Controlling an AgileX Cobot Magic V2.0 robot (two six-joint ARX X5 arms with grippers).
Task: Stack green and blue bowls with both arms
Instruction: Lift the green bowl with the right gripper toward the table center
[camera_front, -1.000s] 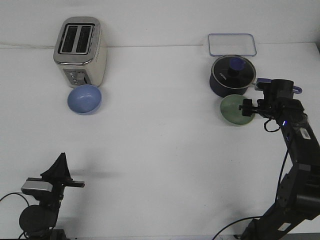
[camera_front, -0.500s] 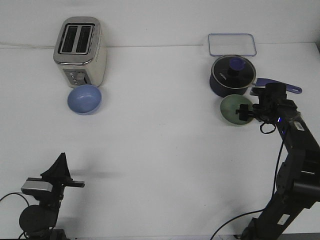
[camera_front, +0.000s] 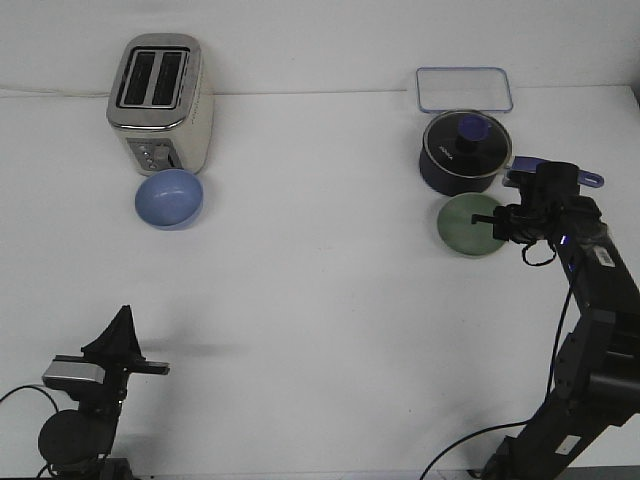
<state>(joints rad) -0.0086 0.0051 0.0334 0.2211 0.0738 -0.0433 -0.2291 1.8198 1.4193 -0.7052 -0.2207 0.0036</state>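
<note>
- I see the green bowl lying on the white table, at the right side, just in front of the dark navy saucepan with its lid.
- My right gripper is at that bowl's right rim, fingers reaching in from the right; they appear closed on the rim, though the contact is small in the front view.
- The blue bowl sits well apart on the left, just in front of the toaster, nothing touching it.
- My left gripper is low at the near left edge, far from both bowls; its jaws are shut on nothing.
- A clear rectangular lid lies behind the saucepan.
</note>
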